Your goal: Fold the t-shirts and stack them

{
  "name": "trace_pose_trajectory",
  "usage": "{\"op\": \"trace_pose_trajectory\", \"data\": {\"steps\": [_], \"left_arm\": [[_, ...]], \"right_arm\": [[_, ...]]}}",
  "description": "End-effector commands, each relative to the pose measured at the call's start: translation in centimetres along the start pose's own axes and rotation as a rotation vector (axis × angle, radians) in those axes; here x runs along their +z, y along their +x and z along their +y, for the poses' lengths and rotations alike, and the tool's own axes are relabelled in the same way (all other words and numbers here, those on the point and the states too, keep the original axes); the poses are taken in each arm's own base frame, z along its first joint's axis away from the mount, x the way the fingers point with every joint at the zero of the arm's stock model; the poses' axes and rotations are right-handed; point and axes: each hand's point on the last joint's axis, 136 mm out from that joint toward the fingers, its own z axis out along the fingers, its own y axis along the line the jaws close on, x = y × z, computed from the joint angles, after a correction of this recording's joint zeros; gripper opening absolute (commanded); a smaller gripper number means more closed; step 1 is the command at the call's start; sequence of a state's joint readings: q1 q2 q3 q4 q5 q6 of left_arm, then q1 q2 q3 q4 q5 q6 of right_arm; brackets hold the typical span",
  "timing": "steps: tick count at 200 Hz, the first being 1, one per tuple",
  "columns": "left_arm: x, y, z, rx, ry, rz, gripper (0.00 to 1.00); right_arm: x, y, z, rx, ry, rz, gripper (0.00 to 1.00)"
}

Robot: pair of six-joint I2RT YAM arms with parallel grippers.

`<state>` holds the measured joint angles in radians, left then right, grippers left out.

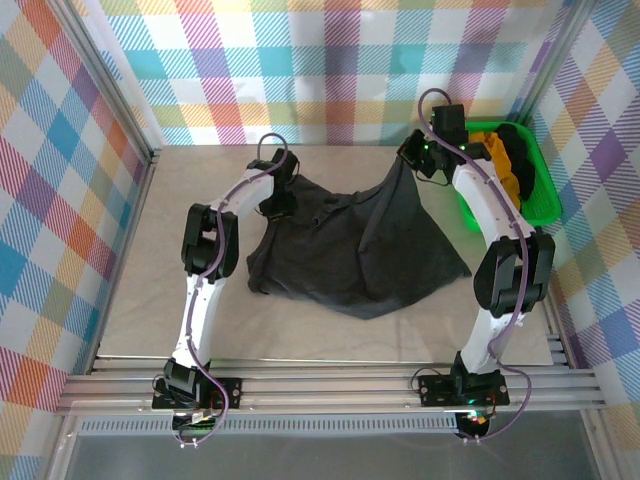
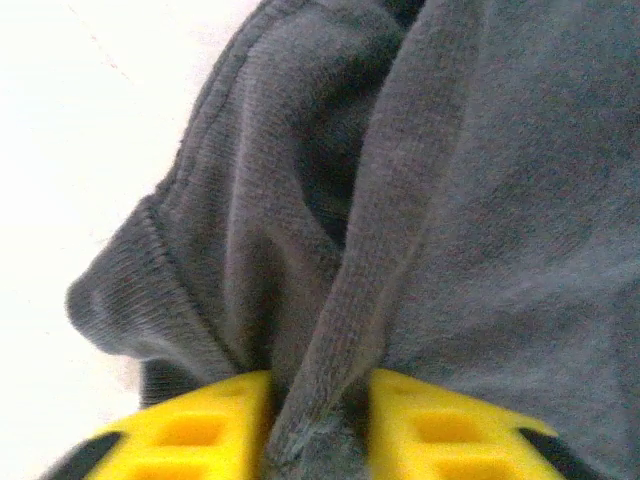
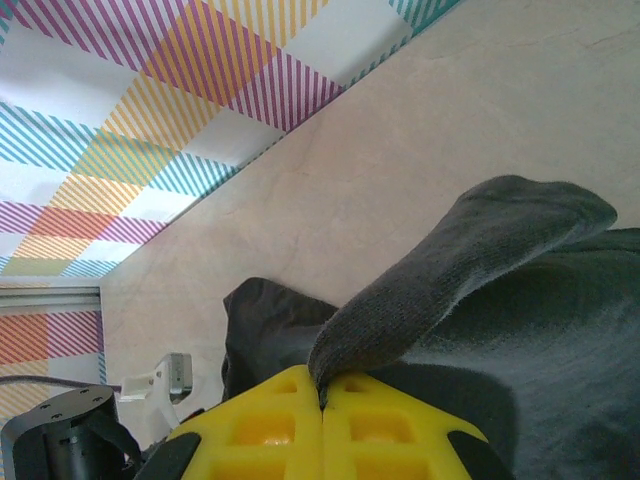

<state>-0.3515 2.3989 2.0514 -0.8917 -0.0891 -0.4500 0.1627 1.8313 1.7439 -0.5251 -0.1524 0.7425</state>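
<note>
Basket (image 1: 548, 188), bright green, at 2 o'clock on the table (image 1: 140, 300), against the right wall. It holds a mustard-yellow t-shirt (image 1: 497, 152) bunched with black fabric (image 1: 518, 138) on its far and right side; can't tell how many garments that is

Charcoal t-shirt (image 1: 350, 250) is mid-table, rumpled and unfolded. Its 1 o'clock corner is pulled up into a taut peak, the rest lies on the surface

Right gripper (image 1: 412, 160) sits at the top of that peak, just left of the basket. Its fingers are pressed together with a tab of charcoal cloth clamped in the seam

Left gripper (image 1: 272, 205) is at the shirt's 10 o'clock edge, fingers narrow and pinching a vertical fold of the same shirt

Obstructions: from above, the right arm (image 1: 478, 195) crosses the basket's left side and hides part of the load. Both grippers cover the cloth they hold

View differences:
- top view gives the basket, the full shirt outline and the checked wall (image 1: 330, 60)
- left wrist view has the left gripper (image 2: 315, 405), with ribbed hem bunched between and beside the yellow pads (image 2: 200, 425), bare table at 10 o'clock
- right wrist view has the right gripper (image 3: 322, 388) with the tab curling up to 2 o'clock, bare table beyond, arm hardware (image 3: 75, 425) at 8 o'clock
</note>
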Motion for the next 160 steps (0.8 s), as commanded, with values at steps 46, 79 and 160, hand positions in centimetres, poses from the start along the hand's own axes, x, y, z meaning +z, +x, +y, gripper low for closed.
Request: {"op": "trace_pose_trajectory", "data": {"steps": [46,79,160], "left_arm": [[-6.4,-2.5,1.2,-0.091,-0.002,-0.185,0.00],[-16.8,-4.9,2.5,-0.193,0.096,-0.409,0.00],[-41.6,2.1,10.9,-0.471,0.416,-1.032,0.00]], "right_arm": [[-5.0,-2.6,4.3,-0.095,-0.148,-0.147,0.00],[-9.6,-5.2,7.2,-0.160,-0.230,-0.319,0.00],[-26.6,-5.4,8.2,-0.198,-0.350,-0.779,0.00]]}}
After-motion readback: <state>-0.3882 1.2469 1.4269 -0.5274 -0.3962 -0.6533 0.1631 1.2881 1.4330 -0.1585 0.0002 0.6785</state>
